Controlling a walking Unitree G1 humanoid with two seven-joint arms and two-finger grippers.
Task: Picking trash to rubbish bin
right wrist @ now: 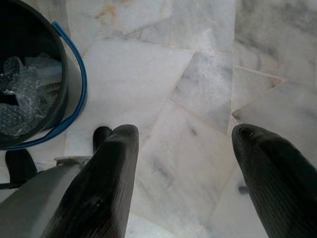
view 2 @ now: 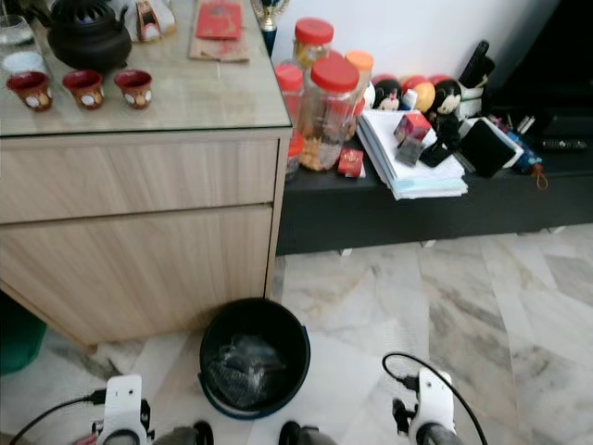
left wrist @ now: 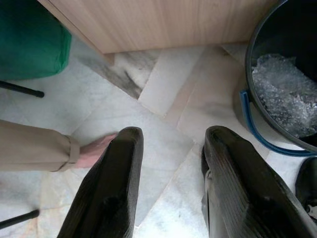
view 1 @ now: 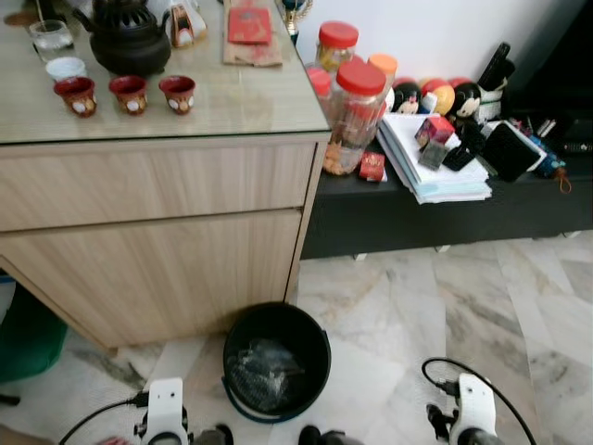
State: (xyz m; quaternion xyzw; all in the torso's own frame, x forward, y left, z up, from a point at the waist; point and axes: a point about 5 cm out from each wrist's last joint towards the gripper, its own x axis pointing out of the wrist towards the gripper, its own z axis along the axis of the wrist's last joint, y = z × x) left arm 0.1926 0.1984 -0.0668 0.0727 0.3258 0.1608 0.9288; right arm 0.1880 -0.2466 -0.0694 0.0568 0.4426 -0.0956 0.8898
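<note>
Trash (view 1: 262, 369) lay inside the black rubbish bin (view 1: 306, 326) when you looked. It was a crinkly clear plastic wad, and it sat at the bottom of the bin. The bin stood on the marble floor (view 1: 435, 306), just in front of the wooden cabinet (view 1: 157, 241). It had a blue handle hanging from its rim.

Your left tool (left wrist: 171, 186) hung low over the floor beside the bin. Its two black fingers (left wrist: 111, 188) were spread apart and held nothing. Near that tool you could see a person's bare foot with a tan trouser leg, down by the floor. A green thing (left wrist: 29, 39) sat by the cabinet, on the side away from the bin.

Your right tool (right wrist: 190, 186) hung low on the other side of the bin. Its fingers (right wrist: 106, 188) were spread wide too, with only floor between them.

On top of the cabinet, above the bin, you had a black teapot (view 1: 128, 37) and three small red cups (view 1: 128, 94) in a row. A glass (view 1: 50, 39) stood next to the teapot.

Next to the cabinet, on the side away from the green thing, ran a low black shelf (view 1: 445, 209). It held jars with red lids (view 1: 357, 111), a stack of white papers (view 1: 435, 171) and some small round dolls (view 1: 443, 98).
</note>
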